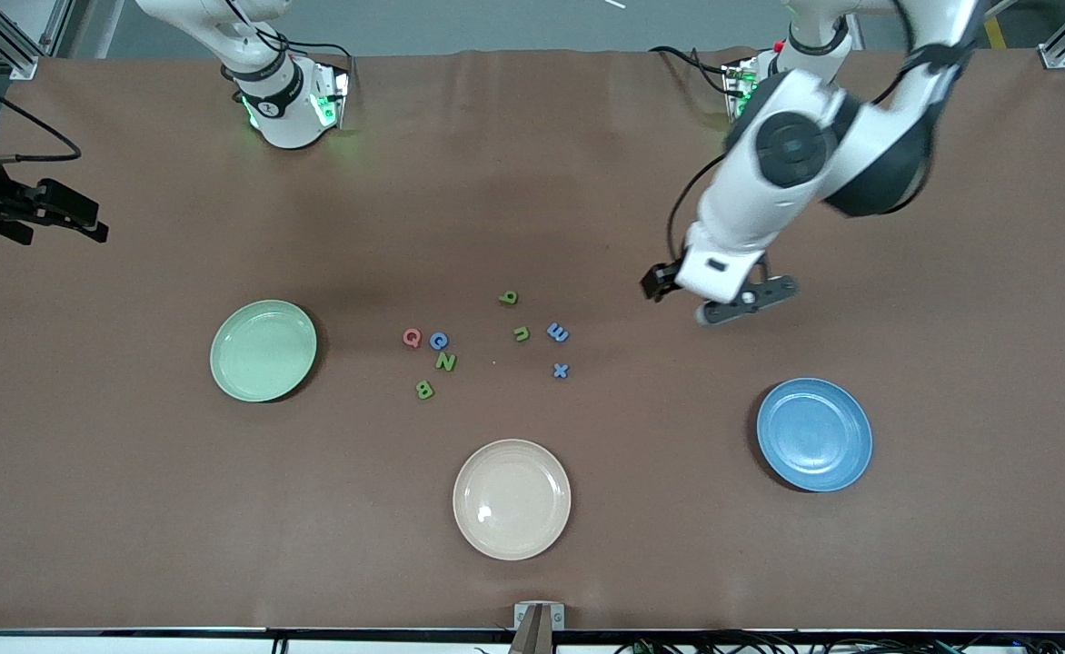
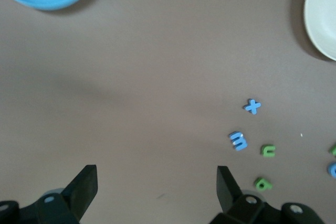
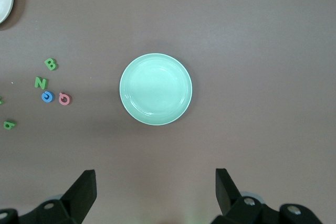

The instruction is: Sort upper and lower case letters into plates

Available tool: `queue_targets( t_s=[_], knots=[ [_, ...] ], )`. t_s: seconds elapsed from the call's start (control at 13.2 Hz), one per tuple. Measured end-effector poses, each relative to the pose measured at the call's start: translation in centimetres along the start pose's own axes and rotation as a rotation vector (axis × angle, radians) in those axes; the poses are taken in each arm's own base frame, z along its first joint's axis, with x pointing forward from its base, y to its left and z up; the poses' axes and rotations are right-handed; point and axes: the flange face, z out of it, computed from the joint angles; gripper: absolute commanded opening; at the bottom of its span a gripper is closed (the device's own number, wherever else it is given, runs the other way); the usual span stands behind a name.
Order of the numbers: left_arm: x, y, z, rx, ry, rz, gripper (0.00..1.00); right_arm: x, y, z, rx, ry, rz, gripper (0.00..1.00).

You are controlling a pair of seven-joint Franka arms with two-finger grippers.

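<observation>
Eight toy letters lie loose on the brown table (image 1: 133,509), none in a plate. Taking the blue G (image 1: 439,341) as the centre of a clock face laid on the front view, the pink Q (image 1: 412,338) touches or nearly touches it at nine o'clock, the green Z (image 1: 445,361) sits just beside it at five o'clock, and the green B (image 1: 424,390) lies near at six o'clock. The small green q (image 1: 509,297) is at two o'clock, the green n (image 1: 521,333) at three o'clock, the blue m (image 1: 557,332) past that, also at three o'clock, and the blue x (image 1: 561,370) at four o'clock. The pale green plate (image 1: 263,350) rests well apart at nine o'clock, toward the right arm's end of the table; the blue plate (image 1: 814,434) is well apart at four o'clock, toward the left arm's end; a cream plate (image 1: 512,499) lies at five o'clock, nearest the front camera. The left tool (image 1: 723,304) hangs over bare table between the small letters and the blue plate, its fingers (image 2: 84,187) spread wide and holding nothing. The right tool (image 3: 155,190) waits high at the edge of the table, looking down on the pale green plate, fingers likewise wide and empty.
</observation>
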Motion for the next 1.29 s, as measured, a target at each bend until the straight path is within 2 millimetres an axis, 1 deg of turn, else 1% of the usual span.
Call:
queue_targets(
  t_s=[0.08, 0.23, 0.3, 0.46, 0.68, 0.83, 0.99, 1.14, 1.21, 1.29],
  knots=[
    [-1.1, 1.6, 2.6, 0.007, 0.017, -0.043, 0.99, 0.0, 0.0, 0.0, 0.0, 0.001, 0.0, 1.0],
    [-2.8, 4.2, 7.3, -0.003, 0.027, -0.118, 0.97, -0.1, 0.0, -0.2, 0.0, 0.003, 0.0, 1.0],
    [-3.5, 5.3, 9.5, -0.014, 0.021, -0.163, 0.94, -0.1, 0.1, -0.3, 0.0, 0.005, 0.002, 1.0],
    [-4.8, 7.4, 12.8, -0.015, 0.003, -0.226, 0.87, -0.2, 0.4, -0.4, 0.001, 0.006, 0.008, 1.0],
    [-6.8, 10.1, 16.2, -0.012, -0.018, -0.295, 0.79, 0.2, 0.5, 0.2, 0.001, -0.007, 0.01, 1.0],
    [-7.2, 11.6, 17.9, -0.037, -0.036, -0.354, 0.76, 0.5, 0.5, 0.6, 0.0, -0.009, 0.01, 1.0],
    [-6.9, 12.3, 19.6, -0.04, -0.041, -0.382, 0.74, 0.8, 0.5, 0.7, -0.001, -0.004, 0.01, 1.0],
    [-7.0, 12.4, 21.3, -0.017, -0.023, -0.398, 0.74, 1.4, 0.6, 1.2, -0.002, 0.002, 0.011, 1.0],
    [-7.1, 12.4, 22.1, -0.005, -0.003, -0.408, 0.73, 2.0, 0.7, 1.9, -0.003, 0.001, 0.012, 1.0],
    [-7.2, 12.7, 22.7, 0.001, 0.017, -0.419, 0.68, 2.8, 0.8, 3.1, -0.005, -0.01, 0.014, 1.0]
  ],
)
